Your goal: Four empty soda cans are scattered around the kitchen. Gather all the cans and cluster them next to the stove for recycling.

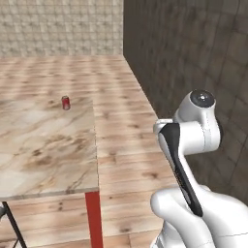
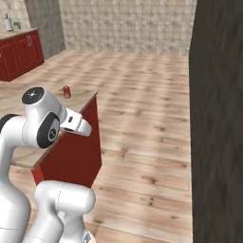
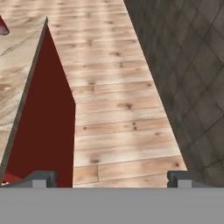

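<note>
A single red soda can [image 1: 66, 102] with a silver top is seen upright near the far right corner of the desk [image 1: 43, 150], a marble-topped island whose beige-brown veined slab is carried on flat red panels. In the left base view the desk is cut off by the left edge, and a thin dark leg of something is glimpsed at the lower left corner, too little of it to be identified. The can's markings are too small to be read. In the right base view the same can [image 2: 66, 92] is shown just behind the arm's rounded white joint, which hides much of the desk's near edge [image 2: 28, 161]. In the hand view only a red sliver is caught at the upper left edge, too cropped to be named.

The end effector [image 3: 112, 178] is shown in the hand view with its two small dark fingertips [image 3: 43, 177] set wide apart at the bottom, nothing between them, above the plank floor [image 3: 118, 105] beside the desk's red side panel [image 3: 43, 131].

A dark tiled wall [image 1: 193, 53] is seen along the right of all three views. Red wooden cabinets [image 2: 19, 52] under a pale counter are shown in the far left of the right base view, with small objects on top that are too blurred to be made out.
</note>
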### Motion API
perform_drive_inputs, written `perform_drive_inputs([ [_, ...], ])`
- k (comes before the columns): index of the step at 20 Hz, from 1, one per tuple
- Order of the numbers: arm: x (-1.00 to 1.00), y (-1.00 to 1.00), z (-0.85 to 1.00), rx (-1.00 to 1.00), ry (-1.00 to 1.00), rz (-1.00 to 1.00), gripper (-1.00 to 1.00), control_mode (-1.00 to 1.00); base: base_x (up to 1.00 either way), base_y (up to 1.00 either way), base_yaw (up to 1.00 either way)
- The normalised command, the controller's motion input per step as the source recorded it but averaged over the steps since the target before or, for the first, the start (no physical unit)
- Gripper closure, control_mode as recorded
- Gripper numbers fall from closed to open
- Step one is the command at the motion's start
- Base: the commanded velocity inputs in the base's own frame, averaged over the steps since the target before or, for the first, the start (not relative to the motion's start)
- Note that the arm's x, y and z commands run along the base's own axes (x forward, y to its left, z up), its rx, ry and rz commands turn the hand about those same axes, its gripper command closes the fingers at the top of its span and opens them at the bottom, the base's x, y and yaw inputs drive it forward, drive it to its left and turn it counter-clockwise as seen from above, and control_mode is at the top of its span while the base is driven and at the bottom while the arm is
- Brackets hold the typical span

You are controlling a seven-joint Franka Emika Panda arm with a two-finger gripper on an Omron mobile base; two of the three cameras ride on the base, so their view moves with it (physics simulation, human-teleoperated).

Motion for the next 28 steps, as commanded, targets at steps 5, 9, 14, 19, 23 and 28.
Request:
perform_drive_inputs([
  [5,0.0,0.0,0.0,0.0,0.0,0.0,-1.0,1.0,0.26,-0.44,0.33],
  [9,0.0,0.0,0.0,0.0,0.0,0.0,-1.0,1.0,0.13,-0.68,0.25],
  [14,0.0,0.0,0.0,0.0,0.0,0.0,-1.0,1.0,0.01,-0.78,0.23],
  [19,0.0,0.0,0.0,0.0,0.0,0.0,-1.0,1.0,0.16,-0.62,0.21],
  [23,0.0,0.0,0.0,0.0,0.0,0.0,-1.0,1.0,0.4,-0.33,0.19],
  [28,0.0,0.0,0.0,0.0,0.0,0.0,-1.0,1.0,0.38,-0.08,0.33],
])
